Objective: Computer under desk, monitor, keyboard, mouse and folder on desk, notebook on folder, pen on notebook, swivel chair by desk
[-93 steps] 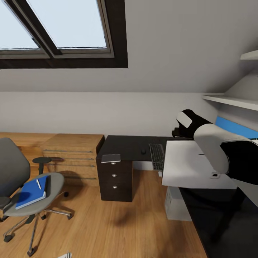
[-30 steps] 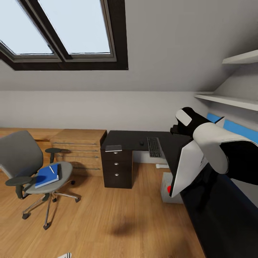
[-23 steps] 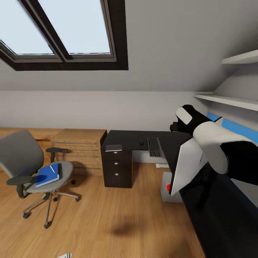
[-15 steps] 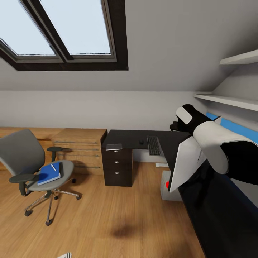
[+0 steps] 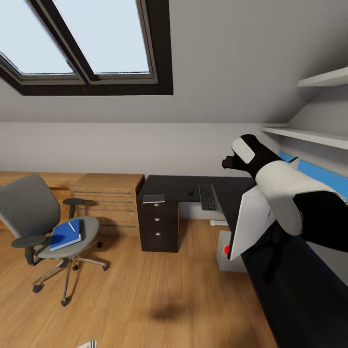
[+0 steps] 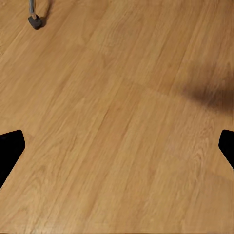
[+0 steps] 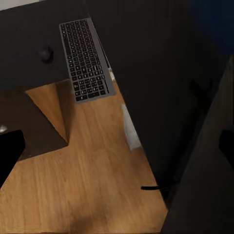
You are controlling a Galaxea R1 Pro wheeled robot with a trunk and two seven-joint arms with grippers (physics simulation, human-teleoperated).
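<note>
The monitor [image 5: 249, 223] stands tilted on the near run of the dark tabletop [image 5: 169, 186], its white back toward you, and your right arm has just lifted clear of it: the right pincer [image 5: 228, 162], which half a second ago sat close above the screen's top edge, now hangs higher and further toward the corner. The right wrist view shows its dark fingertips [image 7: 9, 148] spread wide at the frame edges with nothing between them, so it reads as released. Below it lie the keyboard [image 7: 85, 59] and the mouse [image 7: 46, 53], both on the tabletop and just beside each other. The computer [image 5: 226, 251] sits on the floor under the desk (red button showing). That likely closes the monitor step. Across the room the swivel chair [image 5: 29, 208] carries the blue folder [image 5: 65, 235] with the pen [image 5: 71, 226] on top. Your left pincer [image 6: 117, 146] is spread too, over bare wood floor [image 6: 122, 97].
</note>
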